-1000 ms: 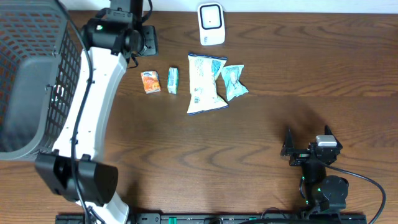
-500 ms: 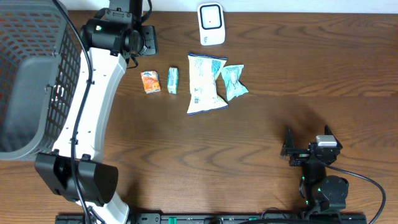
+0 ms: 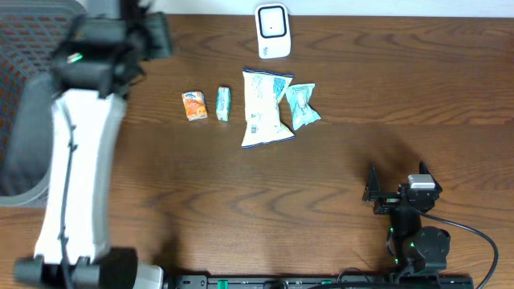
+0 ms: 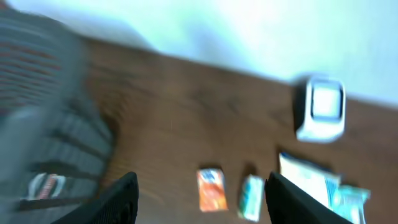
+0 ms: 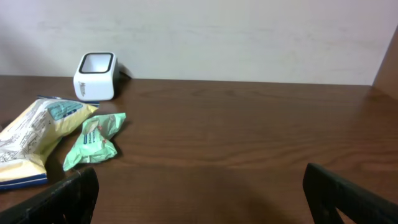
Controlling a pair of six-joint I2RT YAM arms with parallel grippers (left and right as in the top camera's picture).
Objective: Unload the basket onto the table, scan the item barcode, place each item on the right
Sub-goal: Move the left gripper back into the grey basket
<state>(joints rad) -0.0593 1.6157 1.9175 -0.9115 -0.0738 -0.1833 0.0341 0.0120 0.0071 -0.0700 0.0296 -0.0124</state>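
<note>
Four packaged items lie in a row on the wooden table: an orange packet (image 3: 194, 105) (image 4: 211, 190), a small teal packet (image 3: 223, 103) (image 4: 252, 197), a large white and yellow bag (image 3: 265, 107) (image 5: 34, 140) and a green packet (image 3: 303, 105) (image 5: 93, 140). No barcode can be made out. The white scanner (image 3: 273, 31) (image 4: 320, 115) (image 5: 95, 76) stands at the far edge. My left gripper (image 3: 161, 36) (image 4: 200, 185) is open and empty, blurred, up near the far left. My right gripper (image 3: 395, 186) (image 5: 202, 186) rests wide open near the front right, holding nothing.
A grey mesh basket (image 3: 32, 104) (image 4: 43, 143) fills the left side of the table, with something lying inside it. A pale wall runs behind the table's far edge.
The left arm has swung to the left toward the basket, and its views are motion-blurred. The items, scanner and right arm have not moved.
</note>
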